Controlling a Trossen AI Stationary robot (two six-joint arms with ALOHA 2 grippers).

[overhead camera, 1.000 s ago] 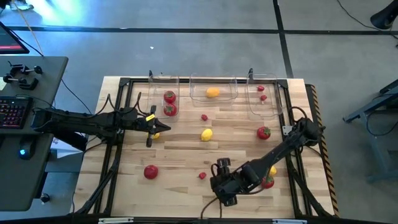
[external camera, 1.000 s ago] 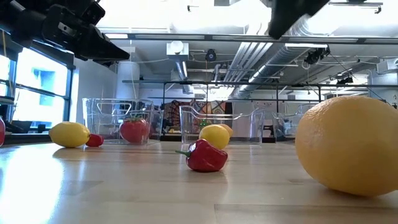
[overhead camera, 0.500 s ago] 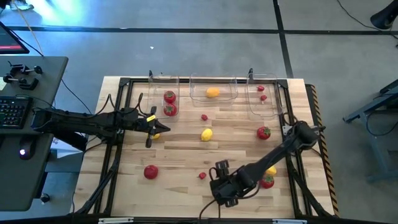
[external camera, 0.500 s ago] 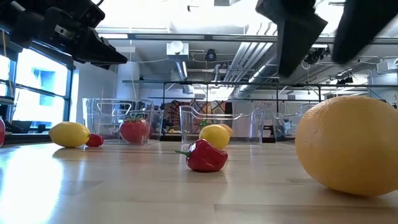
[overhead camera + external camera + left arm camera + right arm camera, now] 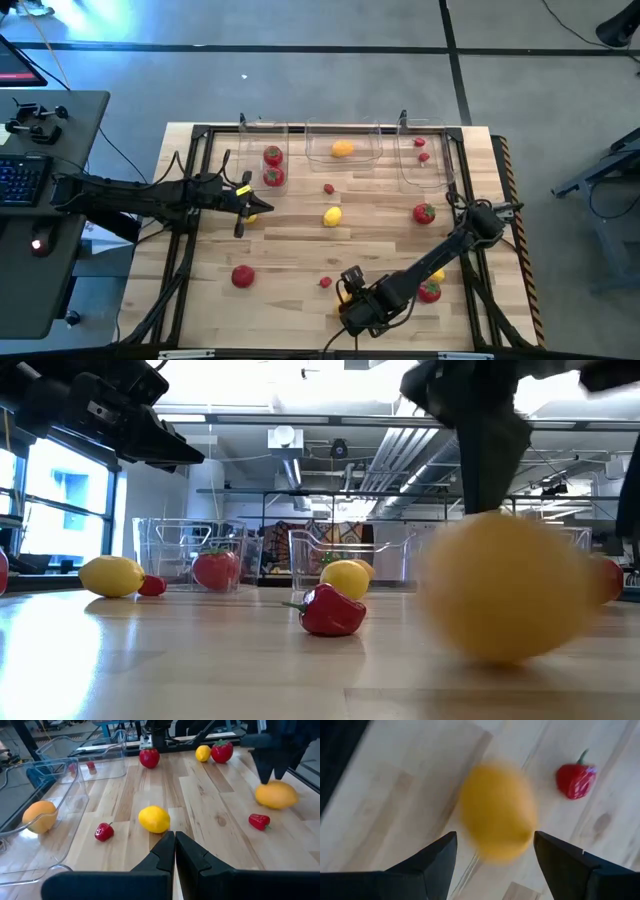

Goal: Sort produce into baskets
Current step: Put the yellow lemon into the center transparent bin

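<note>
The right gripper [image 5: 492, 851] stands wide over the orange fruit [image 5: 497, 810], at 6 o'clock on the table [image 5: 290, 260]; the left gripper [image 5: 174, 851] is closed, empty.

This looks like a robotics lab or research workshop in an industrial-style building. The wooden table [image 5: 300, 250] stands on a bare grey concrete floor [image 5: 300, 80] marked with dark tape lines, and a black metal frame [image 5: 200, 131] runs round the table's edges. Off the table's left edge, a dark desk [image 5: 70, 120] carries a keyboard [image 5: 18, 178] with glowing keys. Level across the table, the room behind shows an open ceiling with exposed pipes and ducts [image 5: 400, 445], strip lights, a large window [image 5: 60, 510] and racks of equipment along the far side.
</note>
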